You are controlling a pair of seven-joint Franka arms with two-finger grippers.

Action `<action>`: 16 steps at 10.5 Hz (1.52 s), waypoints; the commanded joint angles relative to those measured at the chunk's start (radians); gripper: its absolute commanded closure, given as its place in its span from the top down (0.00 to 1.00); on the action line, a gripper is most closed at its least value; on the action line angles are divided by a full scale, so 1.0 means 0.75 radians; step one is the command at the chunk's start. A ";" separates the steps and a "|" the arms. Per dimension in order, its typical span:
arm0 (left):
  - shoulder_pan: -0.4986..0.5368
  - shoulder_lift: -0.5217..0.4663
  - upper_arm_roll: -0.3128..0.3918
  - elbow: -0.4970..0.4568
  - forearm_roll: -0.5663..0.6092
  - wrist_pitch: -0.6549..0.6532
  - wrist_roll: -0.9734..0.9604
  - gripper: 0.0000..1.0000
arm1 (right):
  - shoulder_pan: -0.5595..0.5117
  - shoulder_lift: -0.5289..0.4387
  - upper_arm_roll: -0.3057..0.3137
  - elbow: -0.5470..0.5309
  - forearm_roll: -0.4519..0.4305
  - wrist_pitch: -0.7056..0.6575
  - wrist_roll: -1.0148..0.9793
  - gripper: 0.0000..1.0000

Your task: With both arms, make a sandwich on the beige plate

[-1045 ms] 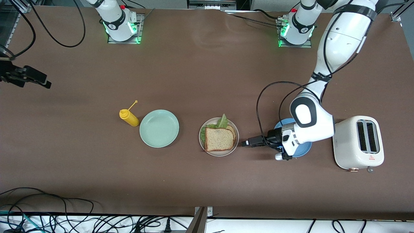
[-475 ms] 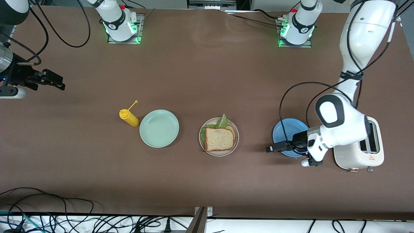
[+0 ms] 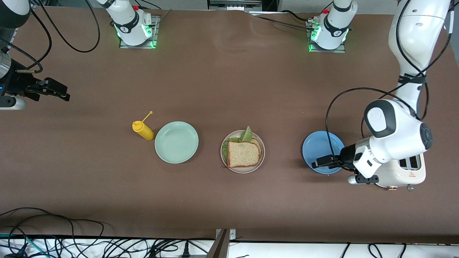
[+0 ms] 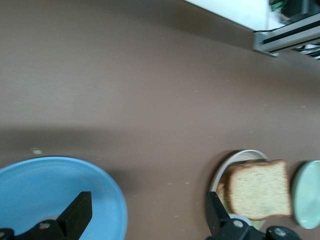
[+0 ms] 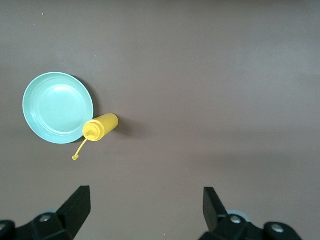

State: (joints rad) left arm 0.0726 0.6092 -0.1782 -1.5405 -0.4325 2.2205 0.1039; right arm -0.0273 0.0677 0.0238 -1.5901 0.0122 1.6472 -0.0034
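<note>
The sandwich (image 3: 243,153) lies on the beige plate (image 3: 247,170) at mid-table: a brown bread slice on top, and lettuce (image 3: 246,135) poking out at the edge farther from the front camera. My left gripper (image 3: 317,164) hangs open and empty over the blue plate (image 3: 321,147), pointing toward the sandwich. The left wrist view shows the sandwich (image 4: 260,189), the beige plate's rim (image 4: 235,157) and the blue plate (image 4: 50,190) under one finger (image 4: 77,212). My right gripper (image 3: 64,96) is open and empty above bare table at the right arm's end.
A mint-green plate (image 3: 176,142) and a yellow squeeze bottle (image 3: 143,130) sit beside the beige plate toward the right arm's end; the right wrist view shows both, plate (image 5: 57,107) and bottle (image 5: 101,126). A white toaster (image 3: 398,179) stands beside the blue plate, partly under the left arm.
My left gripper has pulled back from beside the beige plate to over the blue plate, toward the toaster. My right gripper has come a little in from the table's end.
</note>
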 commanded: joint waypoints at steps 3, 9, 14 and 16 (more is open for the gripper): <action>0.050 -0.090 0.019 -0.022 0.272 -0.069 -0.053 1.00 | -0.021 -0.037 -0.003 0.057 -0.002 -0.124 -0.004 1.00; 0.089 -0.188 0.031 -0.016 0.474 -0.240 -0.046 1.00 | -0.023 -0.182 -0.021 -0.144 0.002 0.037 -0.018 1.00; 0.102 -0.286 0.029 -0.016 0.611 -0.489 -0.034 1.00 | -0.023 -0.178 -0.026 -0.142 0.000 0.021 -0.026 1.00; 0.112 -0.319 0.027 -0.016 0.609 -0.514 -0.026 1.00 | -0.015 -0.178 -0.019 -0.134 -0.004 0.021 -0.024 1.00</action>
State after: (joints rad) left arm 0.1459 0.4071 -0.1524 -1.5391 -0.0059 1.8582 0.0829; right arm -0.0376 -0.0529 0.0038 -1.6876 0.0123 1.6663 -0.0081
